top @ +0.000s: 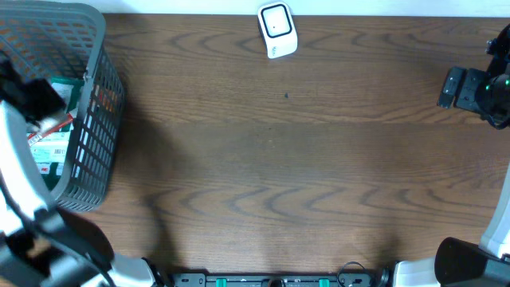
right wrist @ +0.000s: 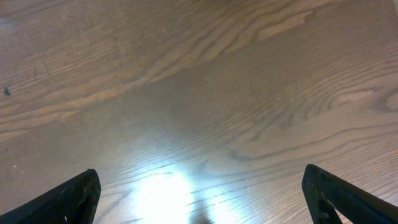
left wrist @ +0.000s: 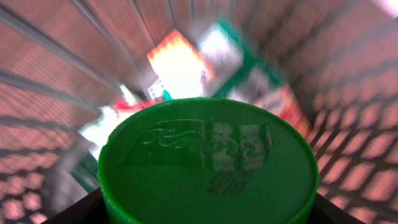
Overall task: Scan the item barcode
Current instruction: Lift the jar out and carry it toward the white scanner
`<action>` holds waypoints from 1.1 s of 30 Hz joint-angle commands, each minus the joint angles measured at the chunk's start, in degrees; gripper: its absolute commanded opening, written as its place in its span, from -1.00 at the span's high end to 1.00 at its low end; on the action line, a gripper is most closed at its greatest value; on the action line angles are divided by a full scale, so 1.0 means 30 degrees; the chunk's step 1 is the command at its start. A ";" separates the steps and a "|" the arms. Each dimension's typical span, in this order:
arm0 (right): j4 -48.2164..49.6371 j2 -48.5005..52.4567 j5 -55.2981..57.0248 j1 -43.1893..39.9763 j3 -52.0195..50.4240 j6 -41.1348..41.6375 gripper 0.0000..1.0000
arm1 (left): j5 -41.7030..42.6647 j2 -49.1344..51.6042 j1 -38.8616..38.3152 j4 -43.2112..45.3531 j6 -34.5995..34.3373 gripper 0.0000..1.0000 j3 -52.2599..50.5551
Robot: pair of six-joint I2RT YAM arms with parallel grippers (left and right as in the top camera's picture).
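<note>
The item is a round container with a green lid (left wrist: 208, 162) bearing embossed lettering; it fills the left wrist view inside the grey mesh basket (top: 96, 119). My left gripper (left wrist: 208, 214) is shut on it, with a black finger (left wrist: 74, 214) pressed against each side of the lid. No barcode shows. In the overhead view the left gripper (top: 36, 100) reaches down into the basket. The white scanner (top: 277, 30) stands at the table's far edge, centre. My right gripper (top: 448, 88) hovers at the right, open (right wrist: 205, 199) over bare wood with nothing between its fingers (right wrist: 71, 199).
Several packaged boxes (top: 52, 139) lie in the basket under and around the container, seen blurred as a red and white box (left wrist: 180, 59). The basket walls surround the left gripper on all sides. The wooden table (top: 287, 159) spreads between basket and right arm.
</note>
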 commanded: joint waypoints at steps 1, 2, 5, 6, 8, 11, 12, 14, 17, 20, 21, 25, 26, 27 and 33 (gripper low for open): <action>0.0000 0.0058 -0.0080 -0.0066 0.0204 0.0291 -0.99 | -0.0648 -0.2871 0.0080 0.1311 -0.0342 -0.15 0.0678; 0.0000 0.0058 -0.0080 -0.0066 0.0204 0.0299 -0.99 | -0.0648 -0.3555 0.0080 0.1770 -0.0525 -0.15 0.0678; 0.0000 0.0058 -0.0080 -0.0066 0.0204 0.0299 -0.98 | -0.0612 -0.5705 0.0051 0.3147 -0.1523 -0.15 0.0678; 0.0000 0.0058 -0.0080 -0.0066 0.0204 0.0299 -0.98 | -0.0423 -0.6426 -0.0022 0.3468 -0.1931 -0.15 0.0678; 0.0000 0.0058 -0.0080 -0.0066 0.0204 0.0299 -0.98 | 0.0597 -0.7650 -0.0306 0.3847 -0.2142 -0.15 0.0678; 0.0000 0.0058 -0.0080 -0.0066 0.0204 0.0299 -0.98 | 0.2339 -0.9267 -0.1275 0.3701 -0.2331 -0.15 0.0670; 0.0000 0.0058 -0.0073 -0.0066 0.0204 0.0299 -0.99 | 0.2667 -0.9661 -0.1705 0.3453 -0.2528 -0.14 0.0670; 0.0000 0.0058 -0.0073 -0.0066 0.0204 0.0291 -0.99 | 0.3024 -1.0360 -0.2936 0.2703 -0.3002 -0.13 0.0670; 0.0000 0.0058 -0.0080 -0.0066 0.0204 0.0291 -0.99 | 0.3038 -1.0797 -0.5122 0.1290 -0.3759 -0.11 0.0670; 0.0000 0.0058 -0.0080 -0.0066 0.0204 0.0291 -0.98 | 0.3045 -1.0666 -0.7890 -0.0277 -0.4204 -0.11 0.0670; 0.0000 0.0058 -0.0080 -0.0066 0.0204 0.0299 -0.98 | 0.3045 -1.0462 -0.9071 -0.0787 -0.4262 -0.11 0.0670; 0.0000 0.0058 -0.0080 -0.0066 0.0204 0.0299 -0.98 | 0.3242 -0.9158 -1.3515 -0.2040 -0.4255 -0.11 0.0663; 0.0000 0.0058 -0.0080 -0.0066 0.0204 0.0299 -0.98 | 0.3432 -0.8633 -1.4673 -0.2317 -0.4255 -0.11 0.0663; 0.0000 0.0058 -0.0073 -0.0066 0.0204 0.0299 -0.99 | 0.3519 -0.8109 -1.5671 -0.2586 -0.4255 -0.11 0.0663; 0.0000 0.0058 -0.0080 -0.0066 0.0204 0.0299 -0.98 | 0.3526 -0.3978 -2.0575 -0.3570 -0.4699 -0.11 0.0663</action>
